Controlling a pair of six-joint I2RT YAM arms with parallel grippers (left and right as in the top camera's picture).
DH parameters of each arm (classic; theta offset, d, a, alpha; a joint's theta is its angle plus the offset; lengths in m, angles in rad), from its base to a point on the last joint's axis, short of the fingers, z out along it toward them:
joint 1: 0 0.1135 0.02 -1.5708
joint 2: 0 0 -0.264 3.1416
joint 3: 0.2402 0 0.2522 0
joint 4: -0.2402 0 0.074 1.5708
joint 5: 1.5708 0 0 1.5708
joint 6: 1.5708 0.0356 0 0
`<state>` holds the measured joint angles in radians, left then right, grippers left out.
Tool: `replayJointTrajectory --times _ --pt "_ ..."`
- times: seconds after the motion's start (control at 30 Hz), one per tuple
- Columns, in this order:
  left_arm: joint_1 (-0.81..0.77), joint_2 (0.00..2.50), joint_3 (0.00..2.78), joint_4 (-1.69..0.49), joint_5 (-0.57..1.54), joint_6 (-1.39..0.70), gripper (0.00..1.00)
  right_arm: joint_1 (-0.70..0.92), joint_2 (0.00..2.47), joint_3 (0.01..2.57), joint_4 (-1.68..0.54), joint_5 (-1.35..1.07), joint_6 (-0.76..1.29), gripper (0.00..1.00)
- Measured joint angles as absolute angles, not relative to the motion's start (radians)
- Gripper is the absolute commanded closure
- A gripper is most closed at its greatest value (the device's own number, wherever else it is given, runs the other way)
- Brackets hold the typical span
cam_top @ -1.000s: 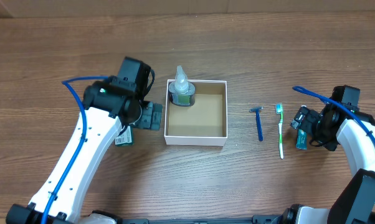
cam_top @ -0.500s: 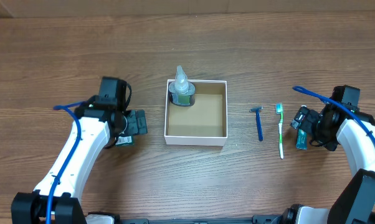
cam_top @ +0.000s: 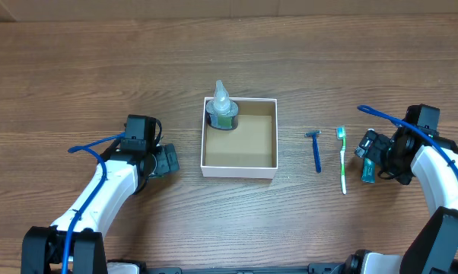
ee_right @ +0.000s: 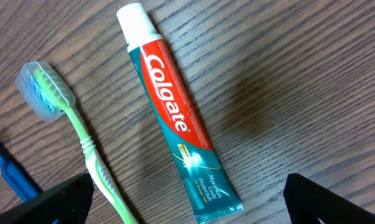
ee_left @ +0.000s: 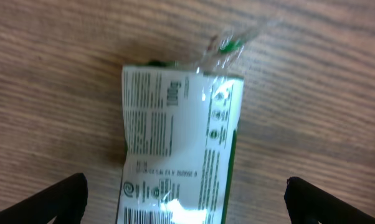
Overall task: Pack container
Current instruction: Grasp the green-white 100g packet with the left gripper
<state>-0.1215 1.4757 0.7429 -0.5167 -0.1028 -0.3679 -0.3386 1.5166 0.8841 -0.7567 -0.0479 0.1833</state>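
Observation:
The container (cam_top: 248, 143) is a square white box with a brown inside, at the table's middle. A clear-wrapped bottle with a green band (cam_top: 222, 111) stands in its back left corner. My left gripper (cam_top: 166, 160) is open, left of the box, low over a white and green packet (ee_left: 178, 149) lying on the table between its fingers (ee_left: 186, 211). My right gripper (cam_top: 368, 156) is open over a Colgate toothpaste tube (ee_right: 175, 118) at the right; the tube's end also shows in the overhead view (cam_top: 368, 173). The right fingers (ee_right: 187, 205) straddle the tube.
A green toothbrush (cam_top: 342, 160) and a blue razor (cam_top: 316, 151) lie side by side between the box and the right gripper. In the right wrist view the toothbrush (ee_right: 69, 118) is left of the tube and the razor (ee_right: 10, 174) is at the edge.
My left arm has drawn back from the box's left wall, leftward and toward the table's front, and now covers the packet. The right arm has not moved.

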Motion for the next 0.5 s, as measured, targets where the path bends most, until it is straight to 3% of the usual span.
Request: replayJointTrajectory --times 0.23,0.5 --pt "-0.121 1.476 0.743 -0.47 -0.11 -0.362 0.12 -0.339 1.517 0.884 -0.756 -0.047 0.183 0.0" --pt "-0.121 1.54 0.743 -0.455 -0.147 -0.356 0.12 -0.339 1.517 0.884 -0.757 -0.048 0.183 0.0"
